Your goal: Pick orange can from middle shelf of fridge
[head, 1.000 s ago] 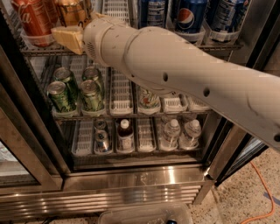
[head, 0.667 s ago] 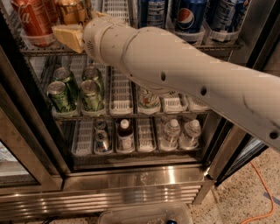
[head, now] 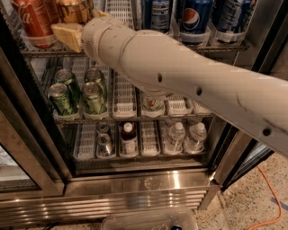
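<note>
The orange can (head: 73, 9) stands on the middle shelf (head: 54, 53) of the fridge (head: 135, 188), at the top left, between a red cola can (head: 33, 20) and a white lane tray (head: 118, 10). Only its lower part shows. My gripper (head: 72, 31) is at the end of the big white arm (head: 180, 76), which reaches in from the right. It sits right at the front of the orange can, its tan tip level with the shelf edge. Blue cans (head: 193, 18) fill the right of that shelf.
Green cans (head: 81, 92) stand on the rack below, at the left. Water bottles (head: 184, 134) and a dark bottle (head: 128, 137) are on the lowest rack. A dark door frame (head: 27, 130) runs down the left. An orange cable (head: 270, 197) lies on the floor at the right.
</note>
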Action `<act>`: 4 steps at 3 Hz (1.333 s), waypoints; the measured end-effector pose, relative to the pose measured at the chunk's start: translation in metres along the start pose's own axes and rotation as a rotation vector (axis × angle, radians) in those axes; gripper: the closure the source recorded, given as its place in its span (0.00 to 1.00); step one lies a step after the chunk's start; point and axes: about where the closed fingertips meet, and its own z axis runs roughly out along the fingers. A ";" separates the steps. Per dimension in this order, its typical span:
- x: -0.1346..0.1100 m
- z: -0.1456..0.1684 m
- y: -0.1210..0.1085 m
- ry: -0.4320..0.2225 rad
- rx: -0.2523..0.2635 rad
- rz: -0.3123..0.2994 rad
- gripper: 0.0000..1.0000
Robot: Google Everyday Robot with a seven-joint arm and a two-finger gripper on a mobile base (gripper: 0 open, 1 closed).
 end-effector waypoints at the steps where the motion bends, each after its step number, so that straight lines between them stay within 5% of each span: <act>1: -0.002 0.008 0.001 -0.012 0.001 0.004 0.28; 4: -0.002 0.011 0.001 -0.016 0.000 0.003 0.93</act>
